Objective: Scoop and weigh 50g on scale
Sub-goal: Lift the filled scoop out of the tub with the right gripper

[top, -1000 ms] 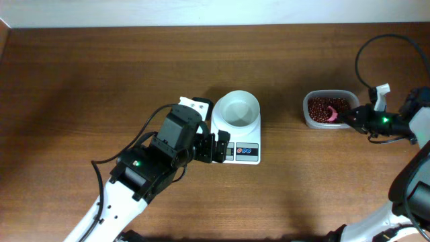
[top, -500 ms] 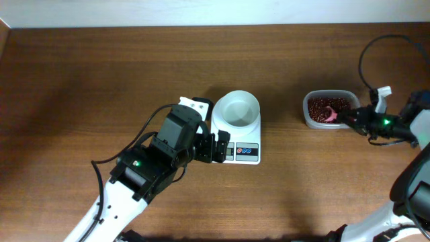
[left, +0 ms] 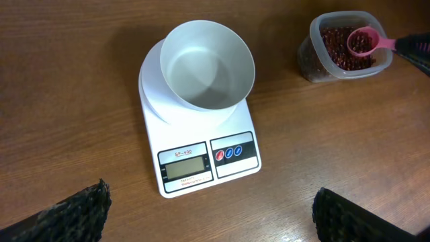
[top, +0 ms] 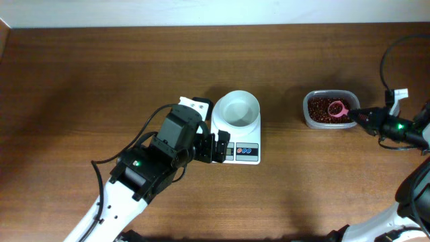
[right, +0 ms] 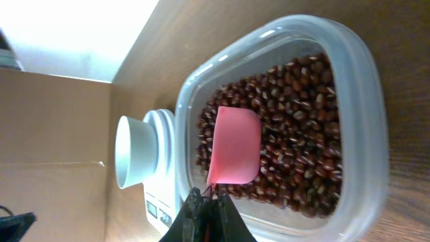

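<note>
Early going here: the bowl [left: 208, 74] on the scale [top: 235, 138] is bare white inside, with not one bean weighed yet. The scale sits mid-counter [top: 101, 81] with its display and buttons facing the left arm, though the reading is too small to make out. All the beans [top: 321, 113] are over in the clear tub [top: 306, 111], well apart from the scale on the right side. The right hand [top: 359, 117] is clenched tight on the handle of the pink scoop [left: 363, 42], and the scoop's cup is right over the bean heap inside the tub. From the left wrist view it looks loaded with beans, so the first scoop seems to be in hand but not yet carried across. The left hand [top: 216, 149] hangs just at the near edge of the scale, fingers [left: 74, 212] spread wide, released and grasping nothing. So what's left is nearly everything: carry this scoop over to the bowl, tip it in, then most likely go back for more until the display shows fifty grams.
</note>
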You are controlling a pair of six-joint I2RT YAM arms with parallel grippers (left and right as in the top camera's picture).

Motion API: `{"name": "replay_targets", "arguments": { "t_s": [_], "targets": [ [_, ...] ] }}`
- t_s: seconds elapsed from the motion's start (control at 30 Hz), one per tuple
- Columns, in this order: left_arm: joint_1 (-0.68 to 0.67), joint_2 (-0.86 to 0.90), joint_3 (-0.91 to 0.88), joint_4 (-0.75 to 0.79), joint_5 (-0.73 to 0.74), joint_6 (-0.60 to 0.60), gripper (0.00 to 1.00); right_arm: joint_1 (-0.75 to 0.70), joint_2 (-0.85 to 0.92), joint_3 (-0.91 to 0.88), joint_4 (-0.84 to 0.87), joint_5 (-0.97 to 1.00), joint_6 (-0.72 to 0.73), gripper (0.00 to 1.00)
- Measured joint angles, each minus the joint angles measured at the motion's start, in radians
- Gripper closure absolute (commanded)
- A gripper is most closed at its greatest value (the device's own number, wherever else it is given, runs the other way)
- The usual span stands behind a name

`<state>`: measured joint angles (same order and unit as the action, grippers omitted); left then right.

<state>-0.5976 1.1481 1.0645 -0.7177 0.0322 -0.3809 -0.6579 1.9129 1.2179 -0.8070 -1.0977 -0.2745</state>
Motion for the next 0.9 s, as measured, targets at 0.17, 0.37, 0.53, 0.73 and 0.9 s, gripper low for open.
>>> {"name": "replay_targets", "arguments": {
  "t_s": [0.17,0.37,0.53,0.73,0.9],
  "targets": [
    [0.0,0.0,0.0,0.0,0.0,0.0,0.01,0.0,0.0,0.0,0.0,-0.047,0.002,0.96],
    [0.0,0.0,0.0,0.0,0.0,0.0,0.01,-0.001,0.0,-0.001,0.024,0.012,0.036,0.96],
    [0.0,0.0,0.0,0.0,0.0,0.0,0.01,-0.001,0.0,-0.002,0.023,-0.027,0.048,0.96],
    [0.0,0.0,0.0,0.0,0.0,0.0,0.01,-0.001,0.0,-0.002,0.006,-0.083,0.06,0.96],
    [0.0,0.0,0.0,0.0,0.0,0.0,0.01,-0.001,0.0,-0.003,0.002,-0.122,0.087,0.96]
  ]
}}
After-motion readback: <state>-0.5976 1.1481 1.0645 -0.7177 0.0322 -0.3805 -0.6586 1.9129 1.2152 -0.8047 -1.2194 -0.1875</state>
